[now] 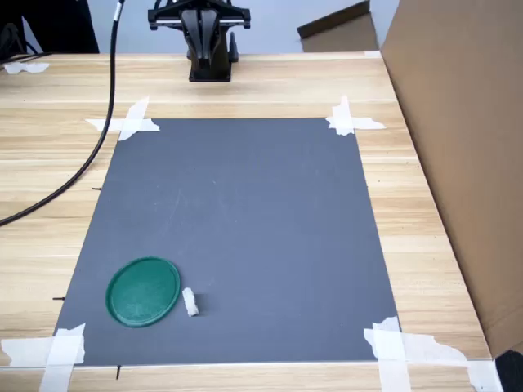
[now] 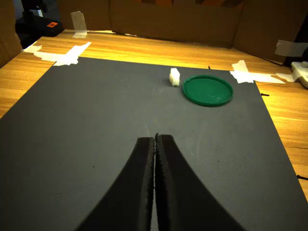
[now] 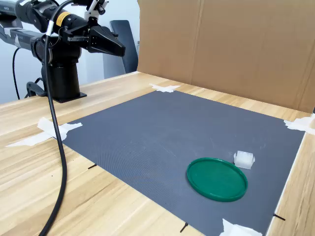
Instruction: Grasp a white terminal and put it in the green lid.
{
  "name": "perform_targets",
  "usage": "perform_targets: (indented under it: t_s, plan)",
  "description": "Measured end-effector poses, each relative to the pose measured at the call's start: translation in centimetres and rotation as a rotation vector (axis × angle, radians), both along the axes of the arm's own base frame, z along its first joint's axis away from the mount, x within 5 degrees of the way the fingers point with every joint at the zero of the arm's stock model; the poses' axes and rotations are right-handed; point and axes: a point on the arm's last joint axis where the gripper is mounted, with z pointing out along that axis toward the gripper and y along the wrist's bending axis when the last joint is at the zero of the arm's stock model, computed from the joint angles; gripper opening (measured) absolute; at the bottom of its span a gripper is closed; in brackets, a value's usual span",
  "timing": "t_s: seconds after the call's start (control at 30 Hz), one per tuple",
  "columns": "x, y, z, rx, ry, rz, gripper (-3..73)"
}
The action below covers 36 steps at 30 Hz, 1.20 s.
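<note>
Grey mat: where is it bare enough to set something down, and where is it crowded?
Nearly all of the grey mat is bare, from the arm's base to the cardboard wall. The only crowded spot is the corner where the green lid and white terminal lie close together. The end effector is shut, raised near the base.

the arm (image 3: pixel 54 29) is folded back above its base (image 3: pixel 63 81), held high and well off the surface. the gripper (image 2: pixel 155 144) points forward and slightly downward, jaws pressed together, holding nothing.
</note>
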Motion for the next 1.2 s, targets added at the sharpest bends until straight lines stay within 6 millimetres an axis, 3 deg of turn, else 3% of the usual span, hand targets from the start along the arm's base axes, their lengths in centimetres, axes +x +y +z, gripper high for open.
perform_targets:
  t_s: [0.8,1.03,1.2]
  plan:
    - [0.1,0.0,0.1,-0.002,0.016,0.001,-2.8]
    - [2.4,0.3,2.7,-0.095,0.115,0.013,-2.8]
    - [3.9,0.5,3.1,-0.134,0.202,0.026,-2.8]
